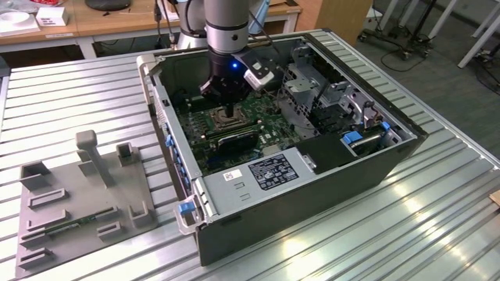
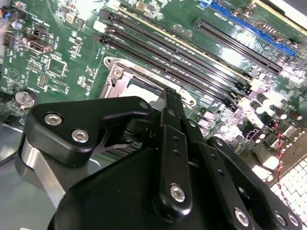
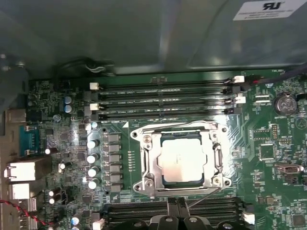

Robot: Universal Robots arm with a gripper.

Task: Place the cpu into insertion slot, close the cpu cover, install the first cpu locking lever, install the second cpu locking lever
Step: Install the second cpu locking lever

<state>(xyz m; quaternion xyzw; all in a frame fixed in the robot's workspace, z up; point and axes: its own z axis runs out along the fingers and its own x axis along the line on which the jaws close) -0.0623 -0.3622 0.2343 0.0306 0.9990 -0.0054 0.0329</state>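
We log one dull silver-grey square cpu (image 3: 181, 161) seated in the dark silver-rimmed insertion slot (image 3: 154, 168), with one thin silver frame cpu cover (image 3: 178, 128) shut down around it. One thin wire lever (image 3: 204, 196) angles loose beside the slot, probably unlatched. The black gripper (image 2: 171, 98) hangs just above the slot with fingers pressed together, holding nothing, likely poised to push.

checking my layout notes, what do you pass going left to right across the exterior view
Grey fixture tray → blue latch tab at the case corner → gripper above the insertion slot → blue drive bracket.
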